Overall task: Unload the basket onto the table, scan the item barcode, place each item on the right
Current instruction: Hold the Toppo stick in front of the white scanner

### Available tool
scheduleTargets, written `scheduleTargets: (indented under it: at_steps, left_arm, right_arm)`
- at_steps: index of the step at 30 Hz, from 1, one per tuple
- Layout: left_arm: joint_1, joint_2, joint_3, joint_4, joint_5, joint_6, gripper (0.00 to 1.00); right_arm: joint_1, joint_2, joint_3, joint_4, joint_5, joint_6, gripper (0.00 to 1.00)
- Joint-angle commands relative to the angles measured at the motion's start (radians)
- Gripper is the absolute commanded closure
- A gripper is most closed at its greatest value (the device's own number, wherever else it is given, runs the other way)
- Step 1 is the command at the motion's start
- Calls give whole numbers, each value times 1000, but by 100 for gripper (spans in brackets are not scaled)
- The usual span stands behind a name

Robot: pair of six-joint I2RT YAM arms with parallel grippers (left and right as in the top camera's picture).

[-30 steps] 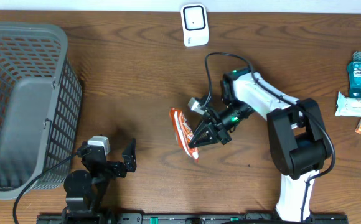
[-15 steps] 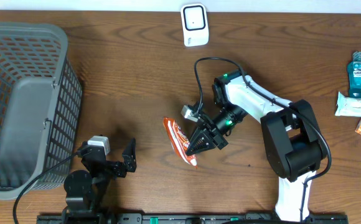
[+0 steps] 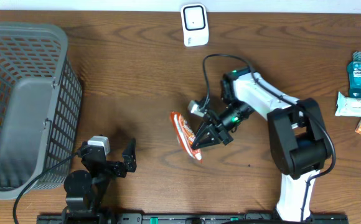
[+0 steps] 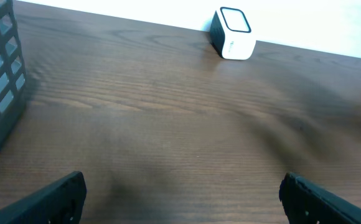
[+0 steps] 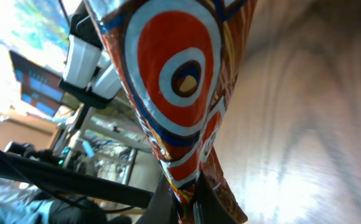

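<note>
Wooden table (image 3: 124, 74) carries the white scanner (image 3: 193, 25) at twelve o'clock; the right tool (image 3: 197, 143) pinches an orange snack packet (image 3: 180, 124) near centre, well apart from it. The left tool (image 4: 180, 208) sits spread at seven o'clock. Pickup looks done; scanning remains.

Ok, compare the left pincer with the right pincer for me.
The left pincer stands wide open and empty; the right pincer is shut on the orange snack packet. The left pincer sits near the basket at the front edge; the right pincer is mid-table, nearer the scanner. Both are black.
</note>
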Motion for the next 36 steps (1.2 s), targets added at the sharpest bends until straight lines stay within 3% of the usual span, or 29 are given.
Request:
scheduleTargets:
  at_steps: [1,7,13,16,22,27,36]
  left_arm:
    - [4,-1,-15,-19,15,-2,2]
    - [4,-1,-15,-19,15,-2,2]
    - [4,-1,-15,-19,15,-2,2]
    - [4,-1,-15,-19,15,-2,2]
    - [4,-1,-15,-19,15,-2,2]
    - [4,-1,-15,-19,15,-2,2]
    - [4,-1,-15,-19,15,-2,2]
  right_arm:
    - [-39,0,3,15,-43,2,99]
    - [-68,0,8,119,-56,142,99]
    - [-70,0,13,396,24,552,99]
    - [-69,0,36,524,131,779,99]
    - [-71,0,174,559,319,985,99]
    - [-67,0,333,566,702,1272,99]
    - [-61,14,388,717,946,1439,99]
